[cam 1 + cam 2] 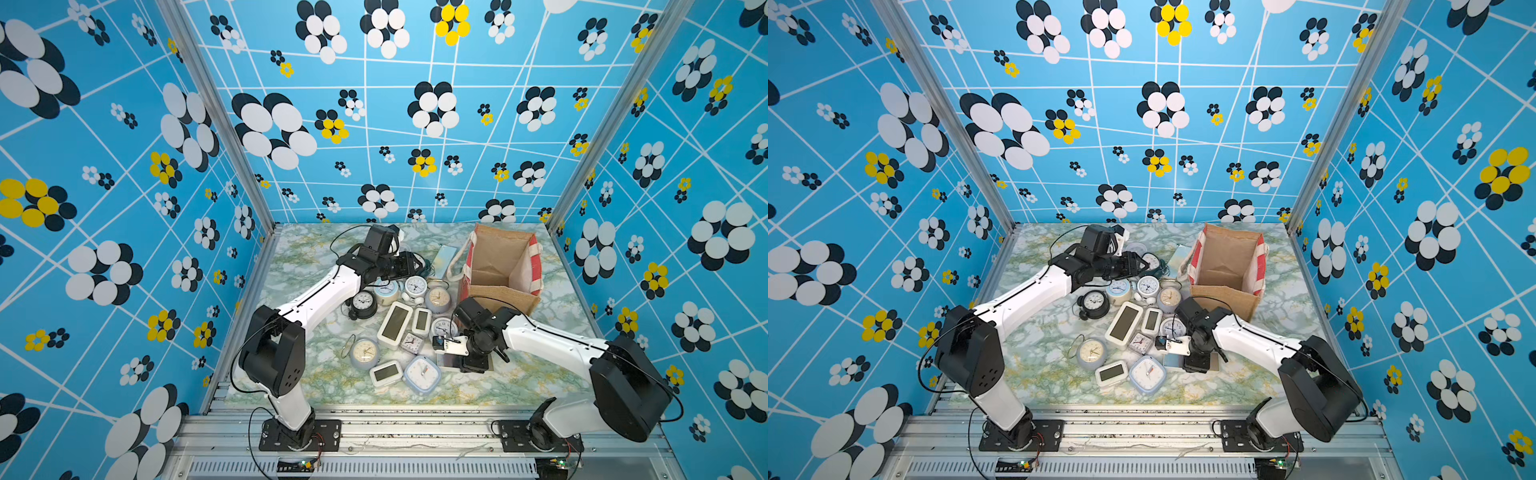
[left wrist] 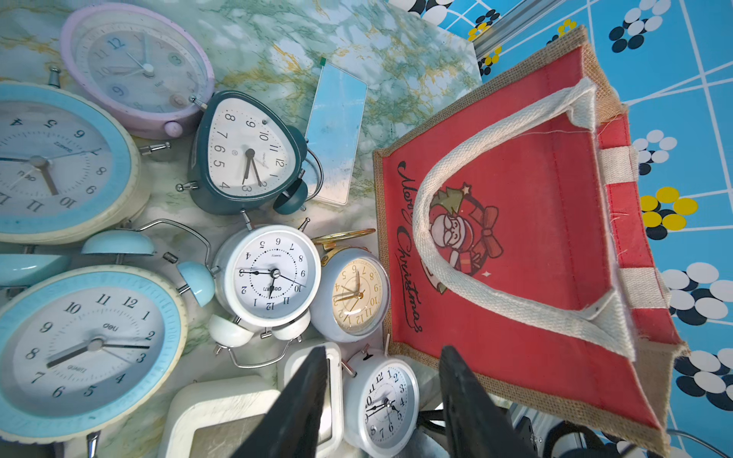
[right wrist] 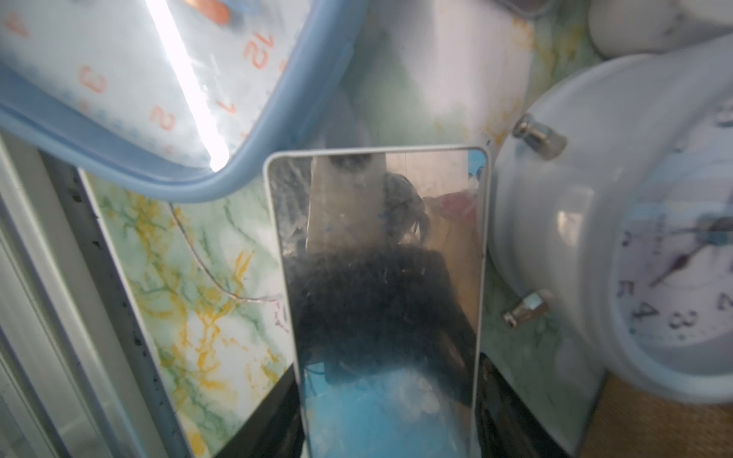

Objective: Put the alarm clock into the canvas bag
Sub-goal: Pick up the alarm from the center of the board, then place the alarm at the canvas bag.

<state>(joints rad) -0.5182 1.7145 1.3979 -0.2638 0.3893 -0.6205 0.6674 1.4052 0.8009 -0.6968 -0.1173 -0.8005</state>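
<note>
My right gripper (image 3: 386,368) on the mirror clock (image 3: 380,238).
It clasps the clock's long edges; the clock lies flat in front of the open bag (image 1: 498,297). My left gripper (image 2: 384,353) hangs half-open, empty, beside the bag.

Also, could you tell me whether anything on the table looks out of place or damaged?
Nothing looks broken. The alarm clocks lie in a mostly face-up jumble rather than standing, and a loose thread lies on the tabletop beside the mirrored panel, whose surface looks smudged.
</note>
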